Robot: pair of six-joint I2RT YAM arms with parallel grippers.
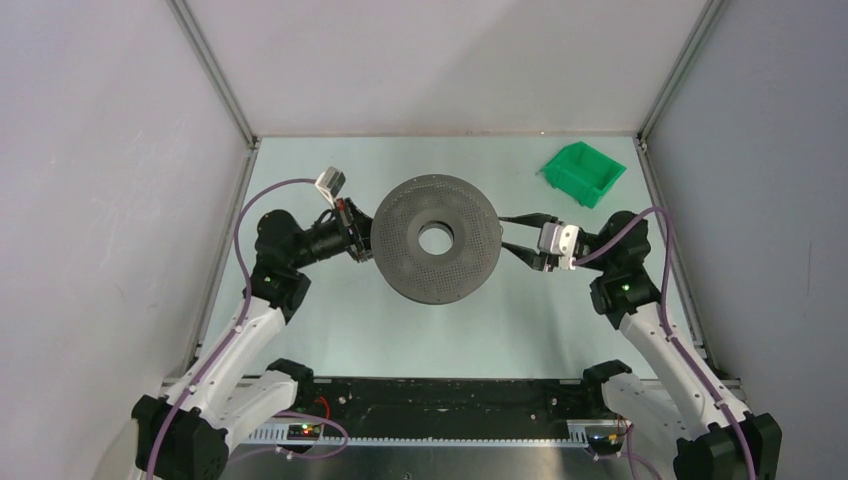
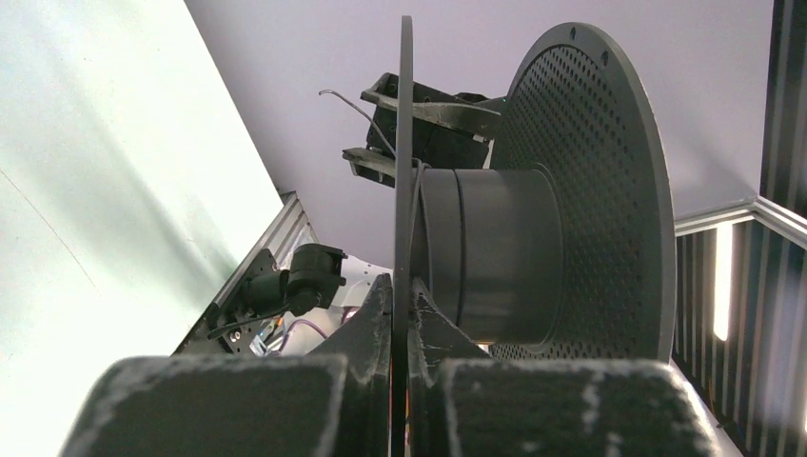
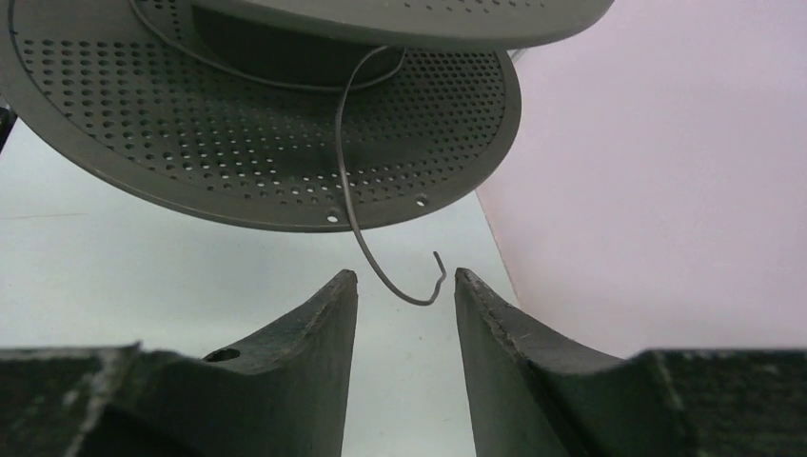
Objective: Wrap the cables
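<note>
My left gripper (image 1: 362,238) is shut on the rim of one thin disc of the dark grey spool (image 1: 437,238) and holds it above the table. In the left wrist view that disc (image 2: 403,152) runs edge-on between my fingers (image 2: 379,324). The cable (image 3: 352,190) is a thin dark strand that leaves the spool core and hangs down, its hooked free end between my right gripper's fingertips (image 3: 406,281) without touching them. My right gripper (image 1: 512,237) is open at the spool's right side. The cable tip also shows in the left wrist view (image 2: 357,107).
A green bin (image 1: 583,172) stands at the back right of the table. Metal frame posts (image 1: 215,70) and white walls close in the left, right and back sides. The black base rail (image 1: 440,400) runs along the near edge.
</note>
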